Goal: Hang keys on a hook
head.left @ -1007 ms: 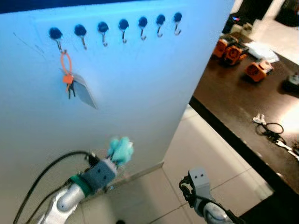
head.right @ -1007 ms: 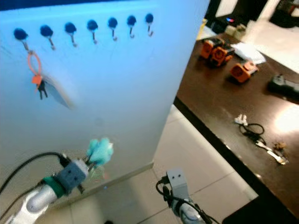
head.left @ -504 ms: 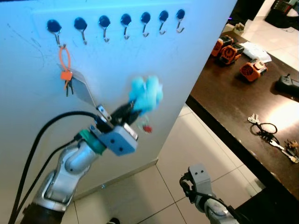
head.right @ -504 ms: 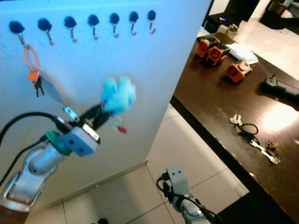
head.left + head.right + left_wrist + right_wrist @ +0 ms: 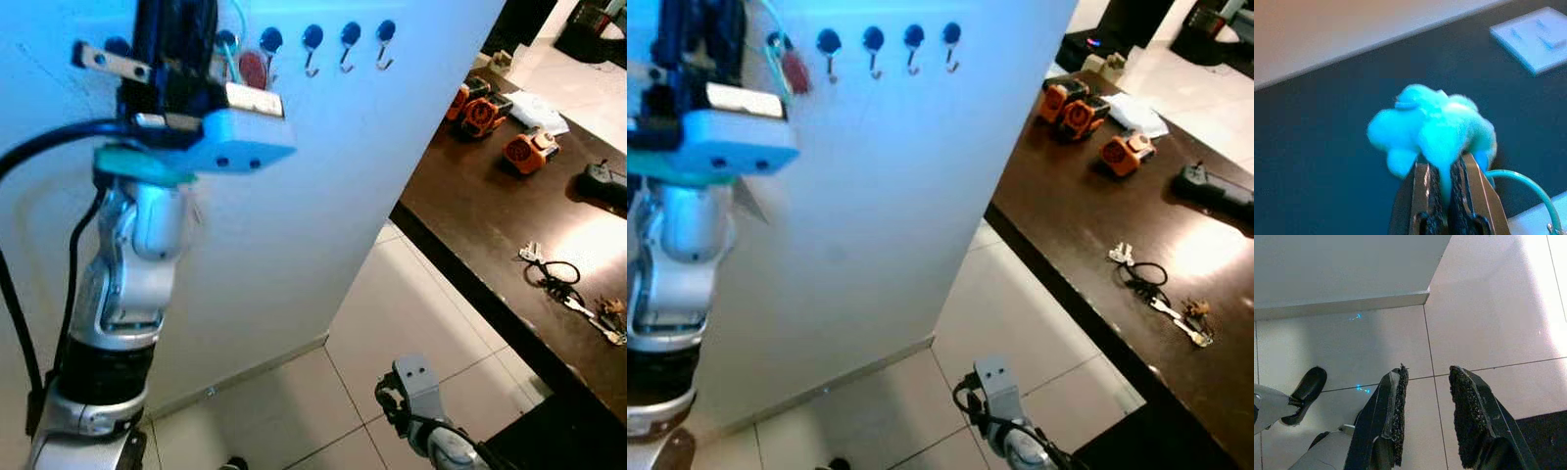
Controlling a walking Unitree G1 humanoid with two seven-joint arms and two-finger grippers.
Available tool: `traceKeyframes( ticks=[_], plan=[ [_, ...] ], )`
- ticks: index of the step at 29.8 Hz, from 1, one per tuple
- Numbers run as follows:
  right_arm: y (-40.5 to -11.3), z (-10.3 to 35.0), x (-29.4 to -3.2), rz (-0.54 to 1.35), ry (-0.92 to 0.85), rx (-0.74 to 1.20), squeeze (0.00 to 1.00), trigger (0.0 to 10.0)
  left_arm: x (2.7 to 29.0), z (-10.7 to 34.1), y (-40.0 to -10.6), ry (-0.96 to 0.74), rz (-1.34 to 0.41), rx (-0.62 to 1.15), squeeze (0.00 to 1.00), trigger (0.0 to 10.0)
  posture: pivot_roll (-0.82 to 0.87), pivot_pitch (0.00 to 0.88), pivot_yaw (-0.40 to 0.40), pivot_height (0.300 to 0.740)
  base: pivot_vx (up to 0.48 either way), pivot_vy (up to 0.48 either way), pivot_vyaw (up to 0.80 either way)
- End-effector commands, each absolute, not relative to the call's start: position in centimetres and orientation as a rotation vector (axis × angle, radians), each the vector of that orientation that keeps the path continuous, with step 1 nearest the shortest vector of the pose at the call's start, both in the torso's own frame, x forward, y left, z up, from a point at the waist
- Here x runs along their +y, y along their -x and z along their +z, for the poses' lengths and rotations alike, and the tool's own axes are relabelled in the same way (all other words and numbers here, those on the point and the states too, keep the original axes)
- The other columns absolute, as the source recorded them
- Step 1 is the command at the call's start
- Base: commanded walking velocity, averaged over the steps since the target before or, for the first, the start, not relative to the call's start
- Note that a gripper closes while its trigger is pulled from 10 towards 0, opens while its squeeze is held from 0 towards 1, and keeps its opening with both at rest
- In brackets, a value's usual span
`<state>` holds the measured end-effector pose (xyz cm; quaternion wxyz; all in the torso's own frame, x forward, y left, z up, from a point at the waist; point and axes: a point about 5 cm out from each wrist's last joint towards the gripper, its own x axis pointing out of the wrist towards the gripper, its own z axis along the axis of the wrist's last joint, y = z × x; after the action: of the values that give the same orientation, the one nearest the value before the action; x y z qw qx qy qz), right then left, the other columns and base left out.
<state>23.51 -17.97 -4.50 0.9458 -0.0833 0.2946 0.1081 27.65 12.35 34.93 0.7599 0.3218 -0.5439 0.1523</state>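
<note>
Left wrist view: the left gripper [image 5: 1444, 182] is seen clamped on a fluffy turquoise pompom [image 5: 1432, 127], with a thin teal cord [image 5: 1525, 183] looping away beside the fingers. In the head views, the left arm [image 5: 132, 284] is raised high against the white wall [image 5: 323, 186], and a red tag [image 5: 253, 69] and the cord are seen at the row of hooks [image 5: 350, 47]. The right gripper [image 5: 1425, 396] is held low over the tiled floor [image 5: 1484, 298], its fingers parted. Another bunch of keys [image 5: 563, 289] is seen lying on the dark table [image 5: 490, 196], well apart.
</note>
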Motion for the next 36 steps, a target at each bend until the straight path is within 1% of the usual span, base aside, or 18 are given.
traceKeyframes(
  ticks=[1,6,8,12,15,22,29,36],
  plan=[
    [-22.8,-5.0,-18.1,0.214,0.168,0.629,0.0,10.0,12.0,34.6,-28.0,-0.701,0.328,-1.167,0.0,10.0,-0.02,0.082,-0.062,0.74,0.0,0.0,0.0],
    [-22.5,-5.2,-18.0,0.217,0.17,0.637,0.0,10.0,10.9,32.9,-28.6,-0.714,0.315,-1.111,0.0,10.0,-0.02,0.086,-0.063,0.74,0.0,0.0,0.0],
    [-22.5,-5.2,-18.0,0.217,0.17,0.637,0.0,10.0,10.9,32.9,-28.6,-0.714,0.315,-1.111,0.0,10.0,-0.02,0.086,-0.063,0.74,0.0,0.0,0.0],
    [-22.5,-5.2,-18.0,0.217,0.171,0.636,0.0,10.0,10.5,31.4,-29.0,-0.732,0.304,-1.079,0.0,10.0,-0.02,0.088,-0.063,0.74,0.0,0.0,0.0],
    [-22.6,-5.2,-18.0,0.22,0.175,0.635,0.0,10.0,9.9,30.0,-29.6,-0.746,0.342,-1.038,0.0,10.0,-0.02,0.093,-0.067,0.74,0.0,0.0,0.0],
    [-22.6,-5.2,-18.0,0.223,0.176,0.635,0.0,10.0,9.6,30.4,-30.1,-0.744,0.403,-1.041,0.0,10.0,-0.03,0.097,-0.067,0.74,0.0,0.0,0.0],
    [-22.3,-5.4,-18.0,0.217,0.173,0.64,0.0,10.0,10.9,32.4,-30.2,-0.714,0.543,-1.103,0.0,10.0,-0.03,0.095,-0.06,0.74,0.0,0.0,0.0],
    [-22.2,-5.4,-18.0,0.217,0.175,0.644,0.0,10.0,10.5,31.9,-30.6,-0.743,0.54,-1.101,0.0,10.0,-0.03,0.095,-0.061,0.74,0.0,0.0,0.0]
  ],
)
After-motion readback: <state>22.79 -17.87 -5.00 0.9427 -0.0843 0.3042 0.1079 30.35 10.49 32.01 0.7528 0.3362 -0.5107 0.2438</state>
